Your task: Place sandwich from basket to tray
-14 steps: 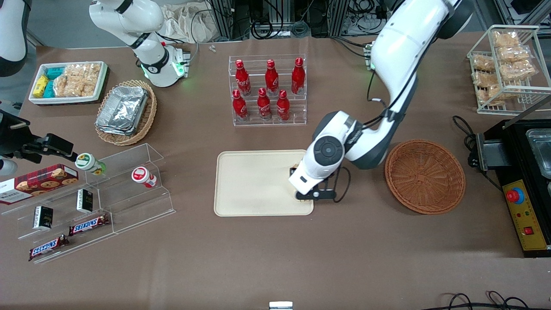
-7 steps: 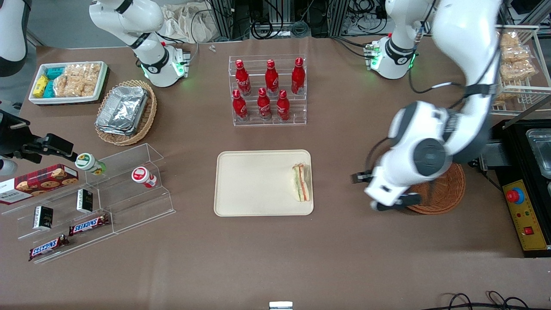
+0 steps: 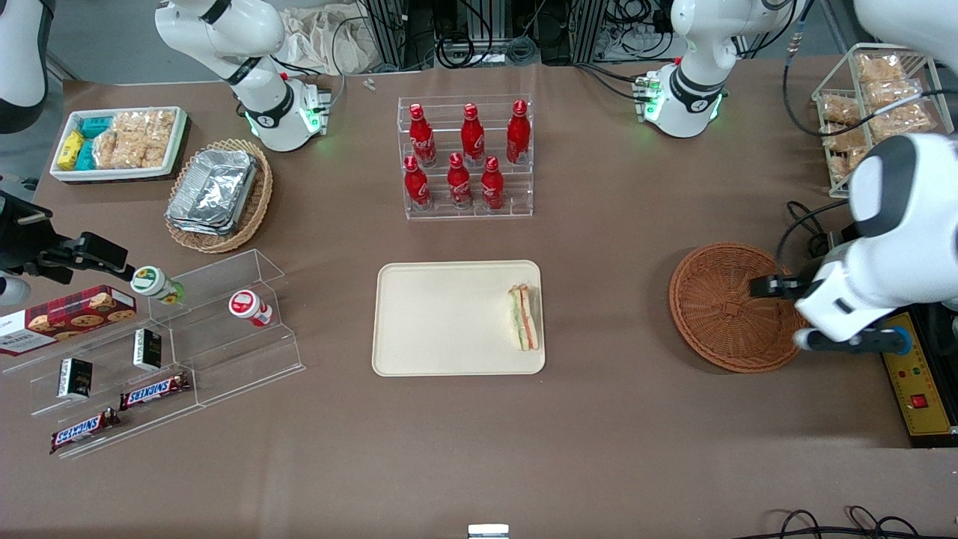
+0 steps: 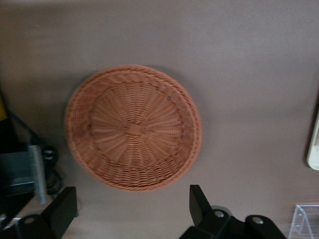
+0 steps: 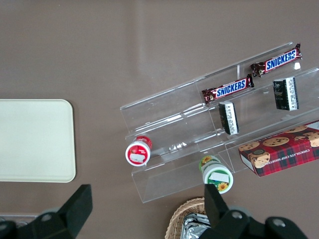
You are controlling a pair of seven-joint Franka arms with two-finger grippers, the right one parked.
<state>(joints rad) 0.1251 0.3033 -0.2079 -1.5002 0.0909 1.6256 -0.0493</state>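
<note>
Since half a second ago the left arm has swung farther toward its own end of the surface, carrying the tool (image 3: 778, 314) away from the tray to hang above the rim at that end. Its two fingers (image 4: 62, 211) stand wide apart with nothing between them; the wrist view looks down past them onto the basket (image 4: 133, 127), whose woven floor is bare. The sandwich (image 3: 524, 317) lies well apart from the tool, toward the parked arm's end, on the tray (image 3: 441, 318), close along the tray's edge that faces the basket. Between tray and basket (image 3: 730, 307) runs a broad strip of bare brown surface (image 3: 606, 314), and more open surface lies nearer the front camera. Just beside the tool, at the working arm's end, a black and yellow control box (image 3: 917, 382) with a red button crowds the basket's rim. The arm's white wrist covers part of that rim and box, and the front view cuts the arm off at its edge.
</note>
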